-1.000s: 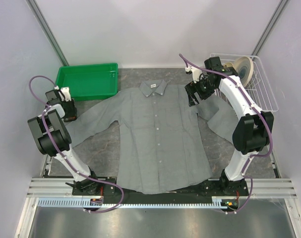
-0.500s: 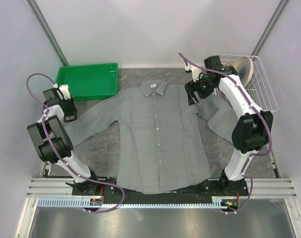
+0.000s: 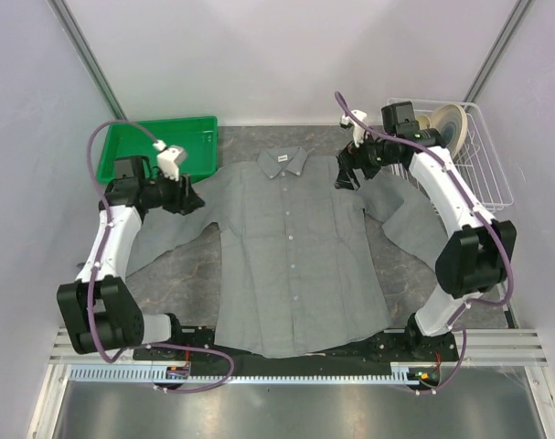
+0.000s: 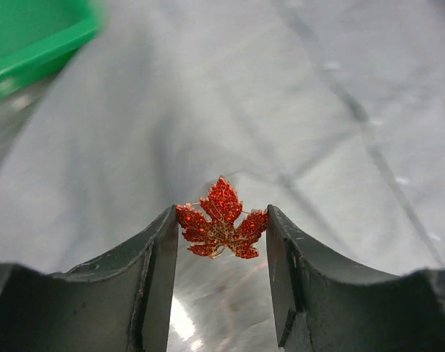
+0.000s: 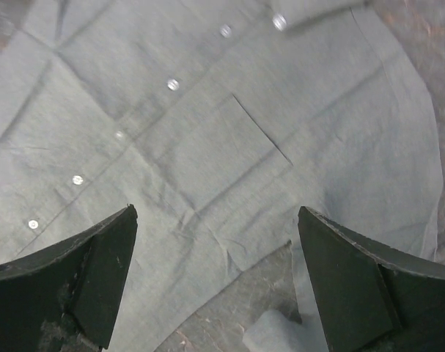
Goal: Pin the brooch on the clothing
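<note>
Table (image 3: 181,274): grey stone-pattern top; it carries the shirt, with a green bin (image 3: 158,151) at the far left corner.
Shirt (image 3: 295,256): lies flat, front up, collar toward the far wall, sleeves spread to both sides; no brooch is on it yet.
Left gripper (image 3: 187,197): hangs over the shirt's shoulder and upper sleeve on the left side; fingers pinch the brooch by its two side edges.
Right gripper (image 3: 346,176): hangs over the opposite shoulder, fingers spread wide with nothing between them; it looks down on the chest pocket (image 5: 215,150).
Brooch (image 4: 222,229): red glittery maple leaf, held at the fingertips, tip pointing away from the wrist, its width filling the gap between the fingers. The pin on its back cannot be seen.
Deciding relation: grey cloth lies directly beyond and below the leaf, apart from it, not touching. The chest panel lies toward the robot's right of the left fingers.
Nearer arm: the left one, as it already carries the brooch.
Judgement: next comes passing the leaf to the right gripper; the free right fingers are open to take it.
</note>
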Controlling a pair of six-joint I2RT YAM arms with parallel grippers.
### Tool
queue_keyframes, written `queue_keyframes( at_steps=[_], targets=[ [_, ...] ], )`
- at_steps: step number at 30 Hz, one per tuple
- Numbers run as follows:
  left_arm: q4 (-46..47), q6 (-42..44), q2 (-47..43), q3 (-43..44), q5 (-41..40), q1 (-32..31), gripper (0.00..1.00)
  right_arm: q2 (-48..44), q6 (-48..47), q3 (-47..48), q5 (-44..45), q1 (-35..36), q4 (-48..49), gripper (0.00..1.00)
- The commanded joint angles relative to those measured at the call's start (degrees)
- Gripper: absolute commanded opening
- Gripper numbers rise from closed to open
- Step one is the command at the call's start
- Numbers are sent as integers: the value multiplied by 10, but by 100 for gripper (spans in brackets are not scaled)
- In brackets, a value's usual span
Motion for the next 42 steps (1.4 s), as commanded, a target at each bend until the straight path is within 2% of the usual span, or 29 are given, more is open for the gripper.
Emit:
queue_keyframes(
  at_steps=[1, 3, 7, 10, 13, 15, 16, 17, 23, 31, 37, 42],
  targets=[
    [-43, 0, -43, 49, 212, -90, 50, -73, -37, -39, -105, 31, 101, 98],
    [-43, -6, -50, 60, 242, -135, 50, -101, -72, -53, -115, 63, 114, 98],
    [-42, 13, -60, 76, 354, -226, 50, -178, -127, -116, -136, 123, 147, 98],
    [-41, 33, -65, 80, 421, -266, 49, -235, -172, -164, -133, 170, 172, 98],
    [-41, 51, -74, 80, 456, -298, 49, -278, -202, -196, -125, 217, 181, 98],
    [-41, 56, -75, 80, 474, -313, 49, -294, -211, -214, -112, 250, 187, 93],
    [-40, 57, -76, 80, 476, -327, 49, -306, -216, -218, -107, 262, 192, 90],
    [-41, 61, -81, 79, 478, -332, 50, -311, -224, -223, -96, 286, 193, 82],
    [-39, 63, -103, 62, 486, -354, 50, -315, -221, -216, -69, 374, 204, 66],
    [-40, 54, -130, 36, 479, -362, 50, -311, -232, -190, -38, 459, 205, 57],
    [-52, 68, -143, 23, 472, -362, 49, -304, -236, -180, -29, 472, 199, 48],
    [-58, 71, -145, 23, 468, -363, 48, -299, -238, -174, -28, 472, 193, 36]
  ],
)
